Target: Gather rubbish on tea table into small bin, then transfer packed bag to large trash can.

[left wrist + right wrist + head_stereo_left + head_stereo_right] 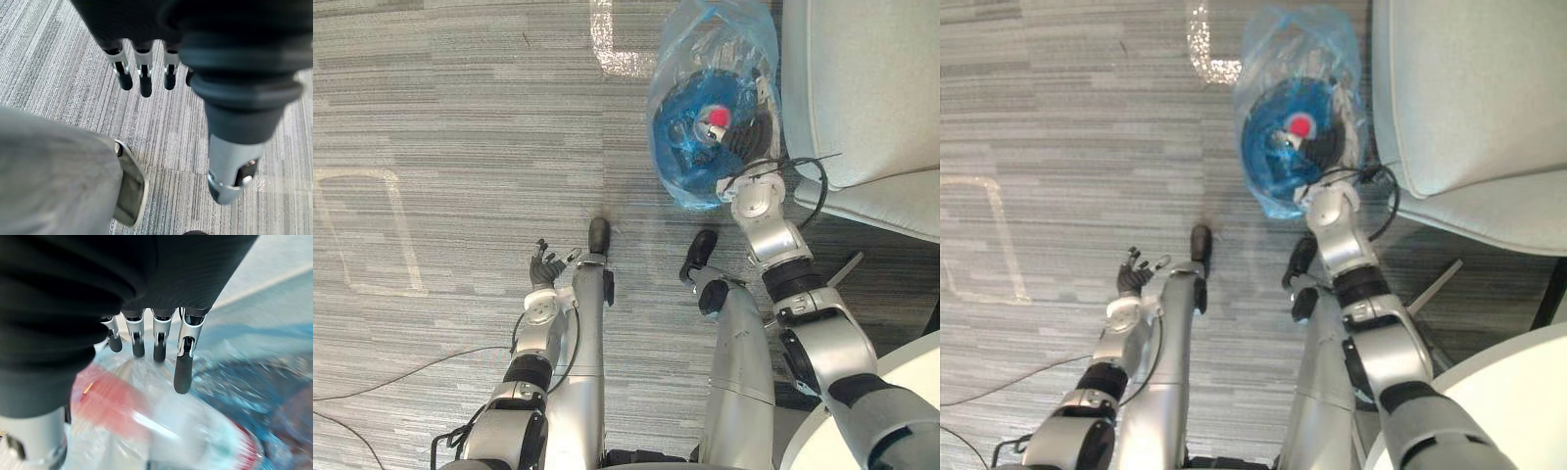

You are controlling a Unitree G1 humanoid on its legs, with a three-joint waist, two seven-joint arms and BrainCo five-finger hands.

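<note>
Hovering straight above the blue bin bag (705,54), your right hand (752,132) is nearer, fingers straight, holding nothing; your left hand (546,266) hangs relaxed, well apart.

Bag (703,59) translucent blue (red item (718,117) inside); carpet (460,108) grey striped; chair (862,78) pale grey.

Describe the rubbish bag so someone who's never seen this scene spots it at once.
Find the pale grey seat on the striped grey carpet; right beside its edge is the bag, with the robot's right hand at it. It is the one translucent blue thing there, crinkled plastic with a red-and-white item inside.
</note>
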